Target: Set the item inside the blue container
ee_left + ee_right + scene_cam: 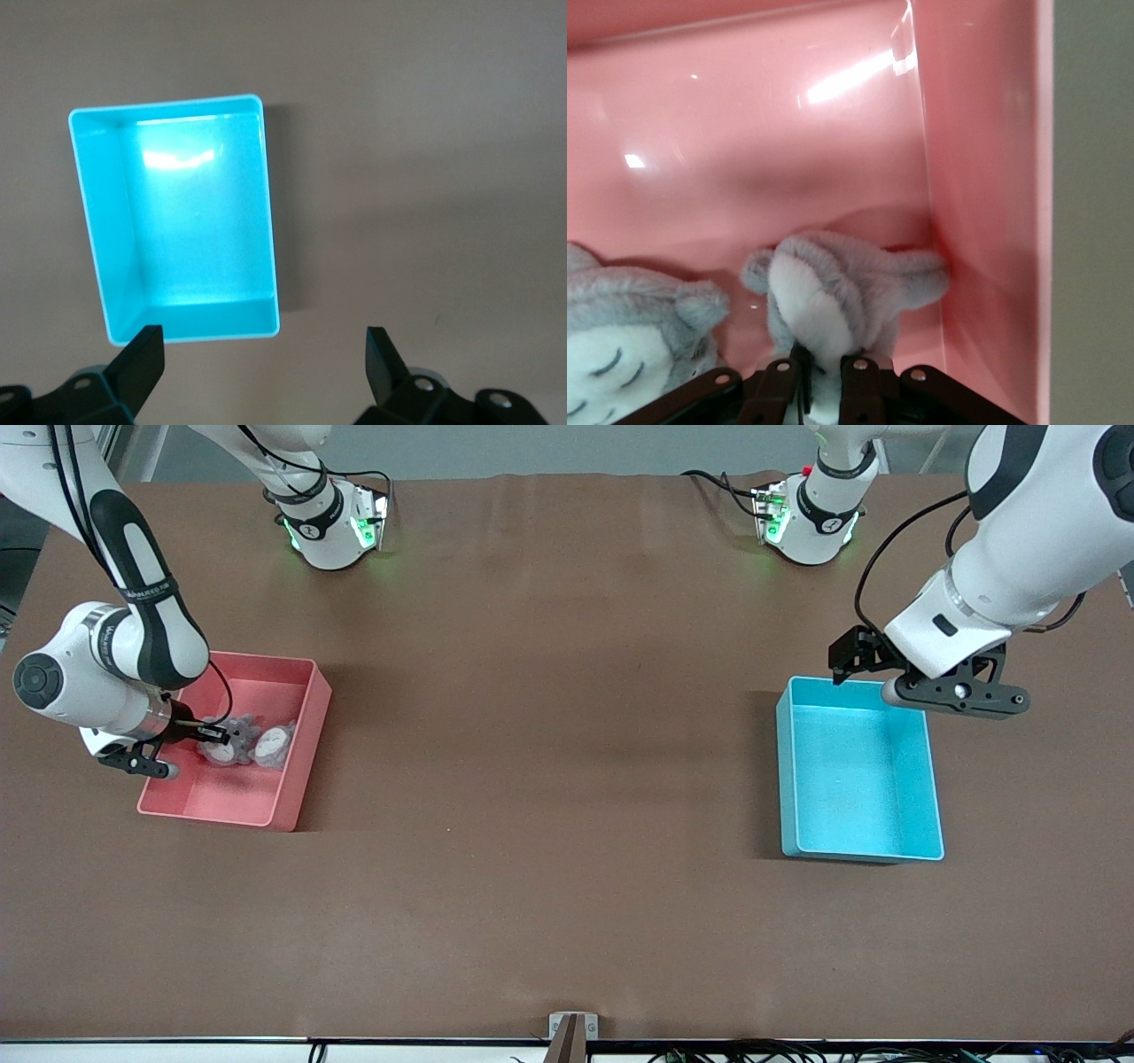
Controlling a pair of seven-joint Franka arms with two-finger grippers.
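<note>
Brown table (567, 779) carries the blue container (858, 775) at the left arm's end; above its rim I see my left gripper (266, 372) waiting, jaws wide apart. Toward the right arm's end, inside a pink bin (301, 779), my right gripper (819, 376) pinches one grey plush toy (833, 301) beside a second plush (620, 354).

My right gripper (819, 376), black, pinches a grey-and-white plush toy (833, 305) in the pink bin (301, 779); the blue container (935, 797) is plain cyan on the brown table (549, 779).
</note>
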